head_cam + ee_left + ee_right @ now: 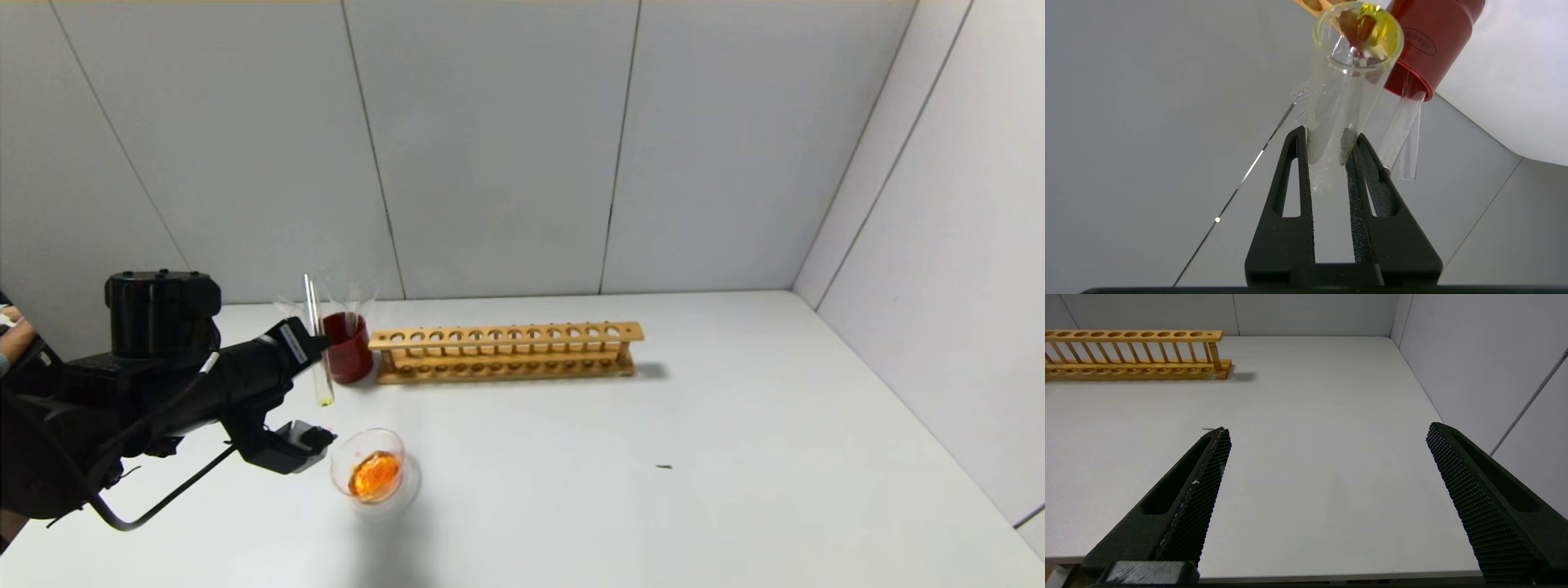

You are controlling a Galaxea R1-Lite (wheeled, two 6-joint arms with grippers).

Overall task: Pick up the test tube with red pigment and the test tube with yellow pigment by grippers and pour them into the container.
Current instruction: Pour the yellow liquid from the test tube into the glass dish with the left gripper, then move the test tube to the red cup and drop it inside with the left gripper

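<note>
Thin clear glass test tube with yellow pigment (319,359) upright, clamped in black left gripper (314,347) beside dark red cup (347,347), above-behind shallow clear glass container (374,474) holding orange liquid. Judged: yellow pour done; next lift tube to red cup. Right gripper (1327,465) wide, idle. White table (653,457), grey panel walls.

The right half of the tabletop (775,457) is bare and open for a gripper — only a tiny dark speck (664,467) lies there. On the left it is crowded: the red cup (348,347) with clear tubes touches the end of the wooden rack (506,351) near the back wall. The container (374,474) stands in front, near the left gripper (314,392).
</note>
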